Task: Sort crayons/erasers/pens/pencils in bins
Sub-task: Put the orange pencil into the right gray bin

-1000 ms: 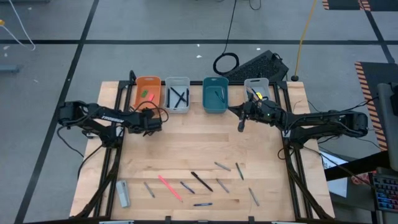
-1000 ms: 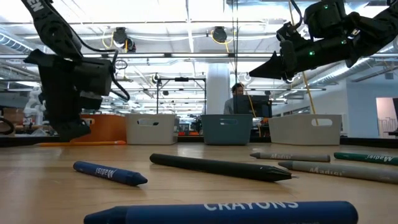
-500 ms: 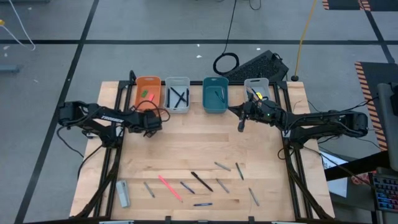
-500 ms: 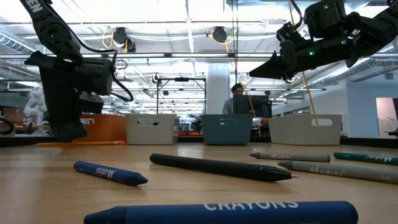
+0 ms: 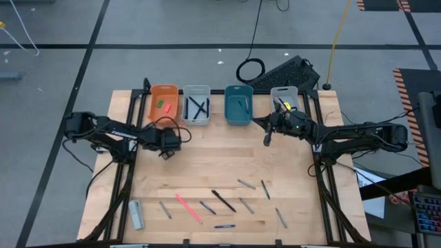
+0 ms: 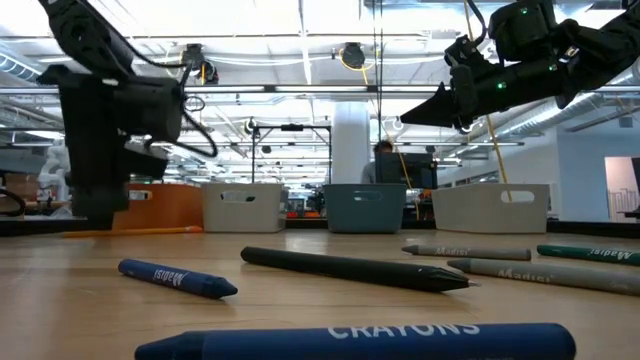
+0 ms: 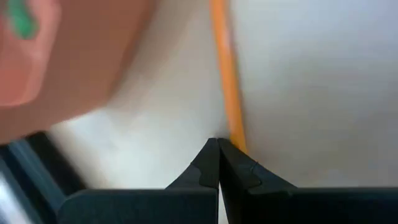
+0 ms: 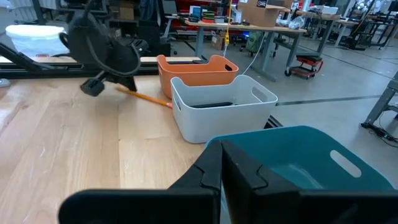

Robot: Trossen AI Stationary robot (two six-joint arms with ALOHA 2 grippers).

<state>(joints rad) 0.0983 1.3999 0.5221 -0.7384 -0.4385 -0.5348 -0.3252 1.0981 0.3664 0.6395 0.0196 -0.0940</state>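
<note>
High view: left gripper (image 5: 166, 153) closed empty just before small orange plastic tray (image 5: 163, 100) holding green and pink-red erasers (image 5: 162, 105); right gripper (image 5: 267, 140) closed, beside teal tray (image 5: 238, 114).

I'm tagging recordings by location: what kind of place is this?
Most likely a robotics lab or workshop in an open industrial hall: a wooden table with two mounted arms, workbenches behind, exposed ceiling lights, and a person at a screen.

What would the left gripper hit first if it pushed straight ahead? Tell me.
Probably the orange pencil lying on the table: the shut left gripper points down with its tips at the pencil's near end, though depth is unclear.
</note>
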